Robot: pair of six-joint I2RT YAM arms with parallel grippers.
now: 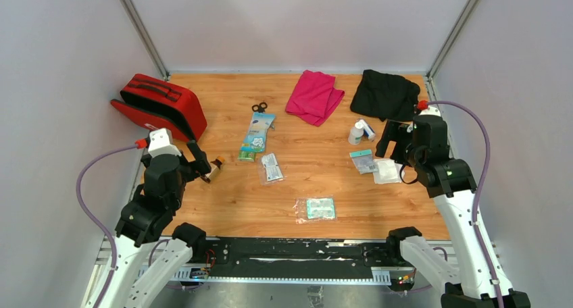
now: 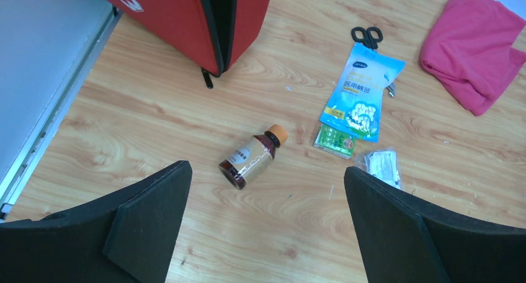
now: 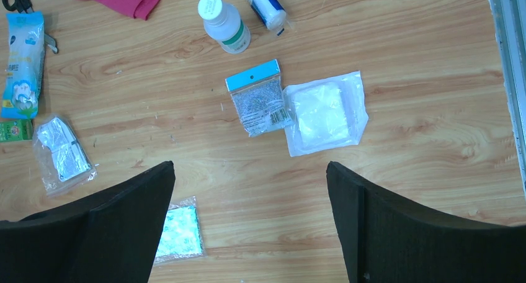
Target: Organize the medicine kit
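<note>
Med kit (image 1: 177, 112) ajar, insides hidden.

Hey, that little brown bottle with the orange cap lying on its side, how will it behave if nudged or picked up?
The brown bottle lies on its side on the wooden table, so a sideways nudge would probably roll it. It looks rigid, so it should keep its shape when gripped, though its smooth round sides might slip.

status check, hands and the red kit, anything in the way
Both hands open, empty. Left hand over brown bottle, right hand over clear pouch. Medicine kit far left by the wall; nothing blocking it.
</note>
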